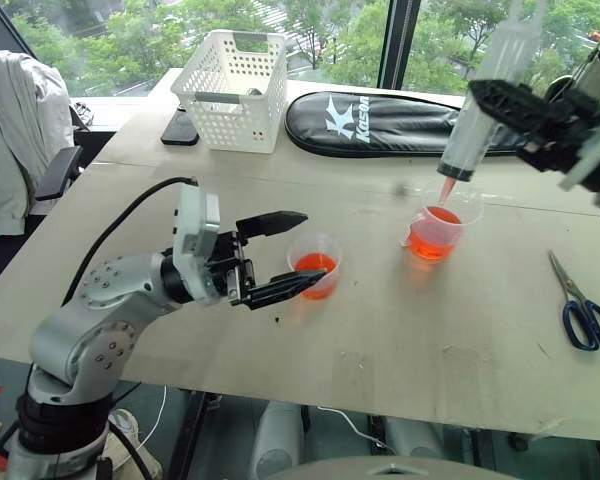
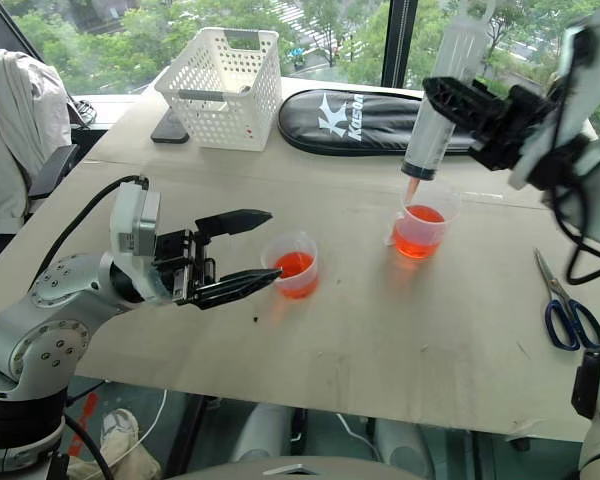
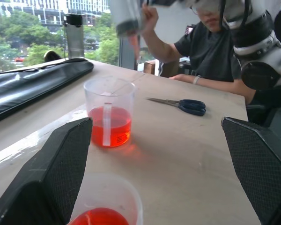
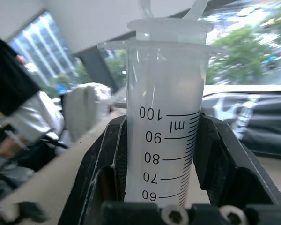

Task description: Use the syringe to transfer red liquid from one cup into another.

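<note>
Right wrist view shows the right end effector (image 2: pixel 467 108) clamping the large clear graduated syringe (image 2: pixel 442 95) upright, its reddish nozzle aimed into the taller handled clear cup (image 2: pixel 420 227) of red liquid (image 2: pixel 418 236); the left end effector (image 2: pixel 238 254) gapes wide, empty, held well above the table near the smaller handleless clear cup (image 2: pixel 292 265).

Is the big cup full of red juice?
No. The larger handled cup holds red liquid only in its lower part; above that it is clear.

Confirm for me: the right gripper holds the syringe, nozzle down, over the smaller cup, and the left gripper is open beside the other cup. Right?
Not quite. The right gripper holds the syringe nozzle down over the larger handled cup, not the smaller one. The open left gripper sits by the smaller cup. The right eye view shows this.
</note>
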